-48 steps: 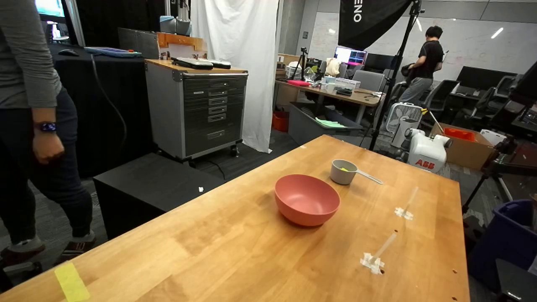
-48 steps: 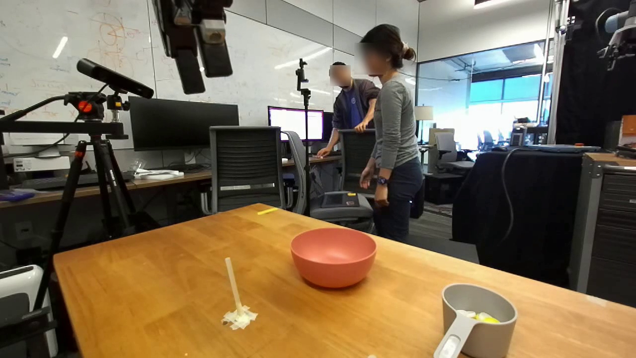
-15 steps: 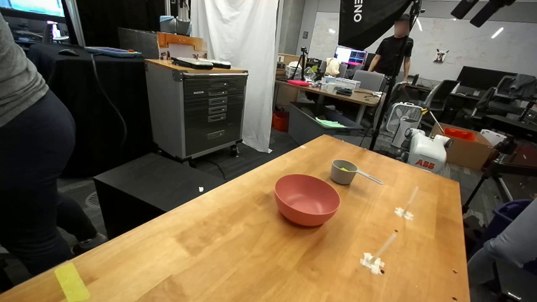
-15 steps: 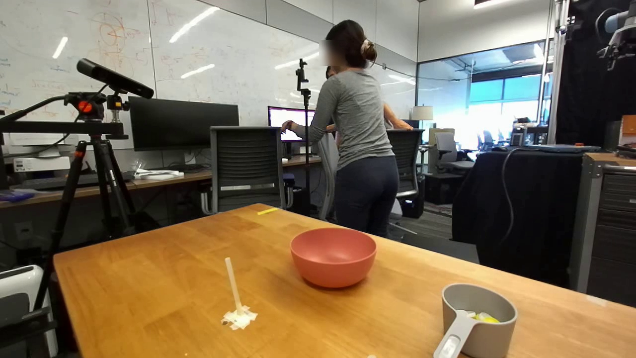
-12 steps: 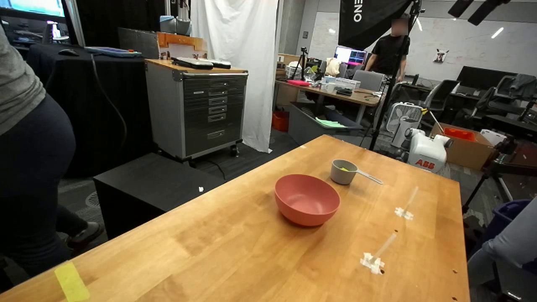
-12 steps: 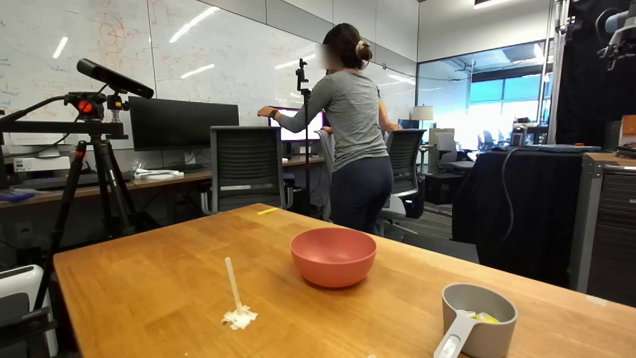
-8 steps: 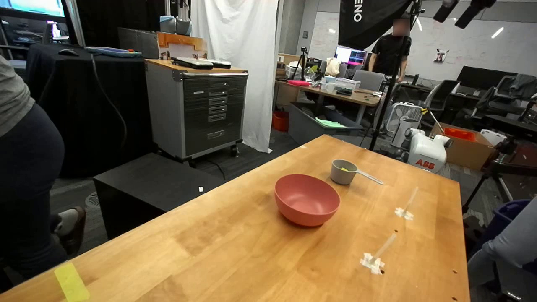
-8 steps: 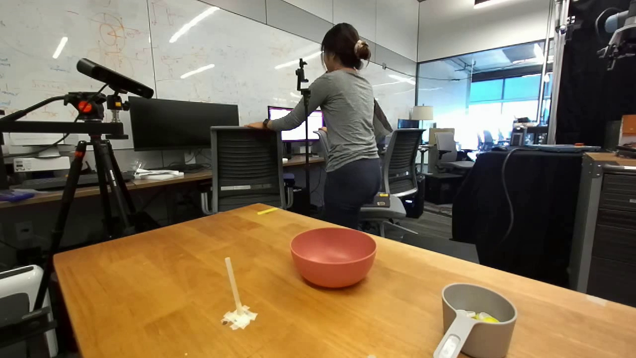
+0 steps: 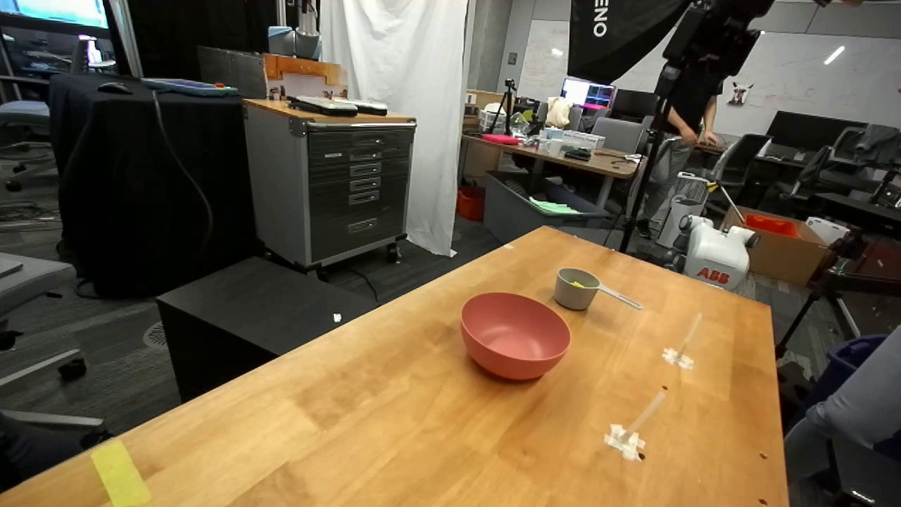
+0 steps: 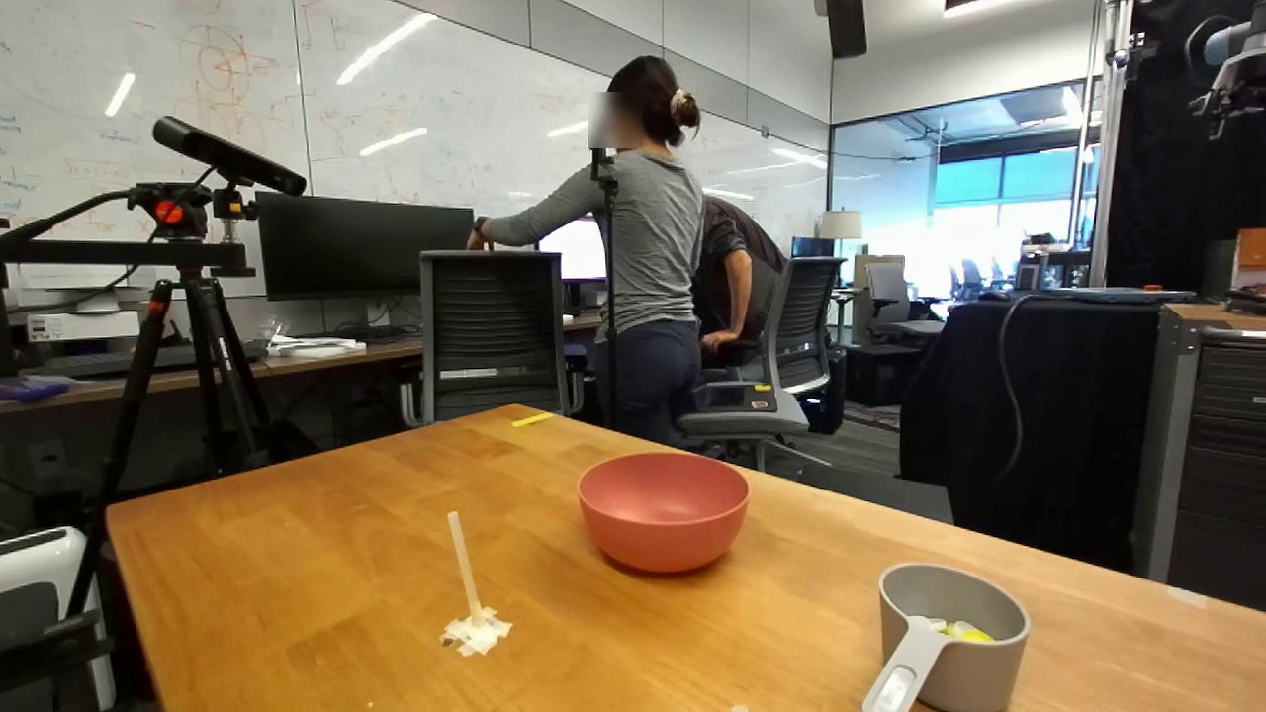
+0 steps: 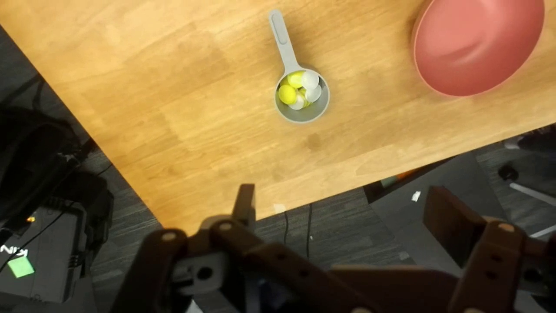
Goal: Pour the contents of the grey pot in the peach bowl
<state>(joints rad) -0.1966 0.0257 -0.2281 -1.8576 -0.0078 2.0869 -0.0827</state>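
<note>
The grey pot (image 9: 574,296) stands upright on the wooden table, its handle pointing away from the peach bowl (image 9: 514,362). Several yellow and whitish lumps, the contents (image 11: 299,90), lie inside the pot (image 11: 305,115), also visible in an exterior view of the pot (image 10: 974,672). Nothing shows inside the bowl (image 10: 663,544); the wrist view cuts off part of the bowl (image 11: 473,48). My gripper (image 11: 341,195) is open and holds nothing. It hangs high above the table's corner, apart from the pot. Only a dark finger (image 10: 844,28) enters an exterior view at the top.
Plastic sticks (image 9: 644,415) rise from white tape patches on the table (image 9: 394,415). A black box (image 9: 260,303) stands beside the long edge. A person in grey (image 10: 648,247) is behind the table among chairs. A camera tripod (image 10: 198,326) stands beyond another edge.
My gripper has travelled high across the scene, toward the pot's end of the table, staying open. Pot, lumps and bowl have not moved. People in the background have shifted.
</note>
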